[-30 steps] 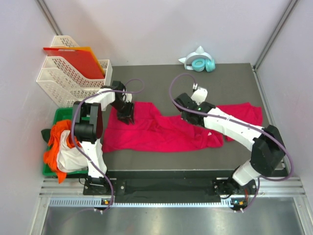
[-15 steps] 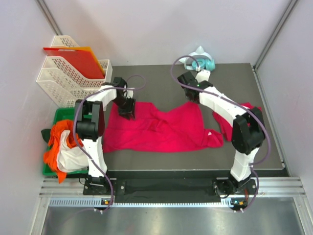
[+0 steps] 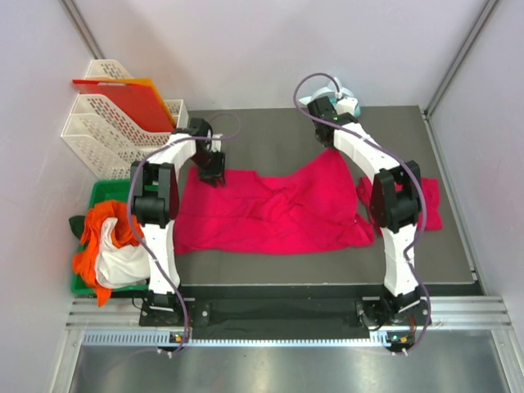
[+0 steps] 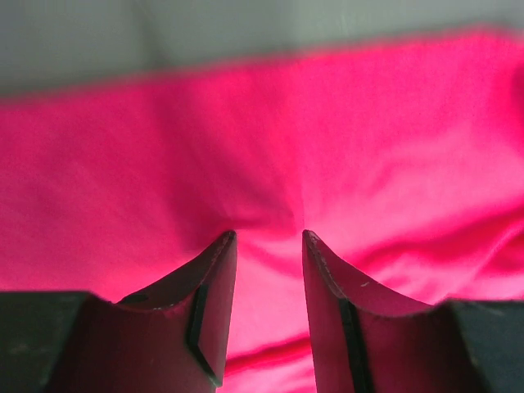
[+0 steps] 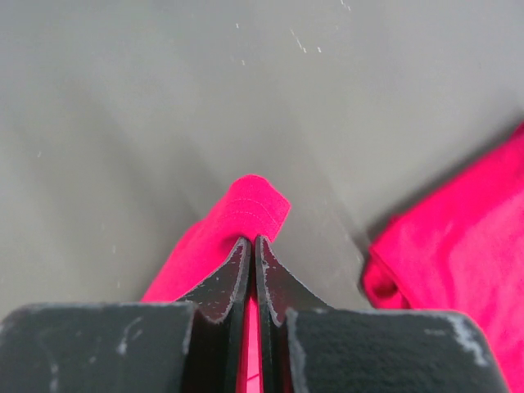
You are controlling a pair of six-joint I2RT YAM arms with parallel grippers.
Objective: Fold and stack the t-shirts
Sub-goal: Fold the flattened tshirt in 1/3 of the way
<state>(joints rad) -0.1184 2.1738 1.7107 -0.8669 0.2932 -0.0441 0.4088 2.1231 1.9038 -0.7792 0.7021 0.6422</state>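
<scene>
A crimson-pink t-shirt [image 3: 270,214] lies spread and wrinkled across the dark table [image 3: 270,135]. My right gripper [image 3: 331,146] is shut on its far right corner and holds it stretched toward the back edge. In the right wrist view the hemmed corner [image 5: 255,205] sticks out just past the closed gripper [image 5: 252,239]. My left gripper [image 3: 214,173] is at the shirt's far left edge. In the left wrist view that gripper [image 4: 266,234] stands open with its fingertips [image 4: 223,246] down on the cloth [image 4: 262,147]. A second t-shirt [image 3: 430,201] lies bunched at the right, its edge [image 5: 458,237] visible beside my right gripper.
White mesh trays [image 3: 115,135] holding red-orange sheets [image 3: 123,94] stand at the back left. A green bin [image 3: 98,195] with orange and white clothes [image 3: 106,246] sits left of the table. Teal headphones [image 3: 340,105] lie at the back edge near my right gripper.
My right gripper has travelled from mid-table to the back, pulling the shirt's right corner up and stretching it. My left gripper has shifted a little farther back along the left edge.
</scene>
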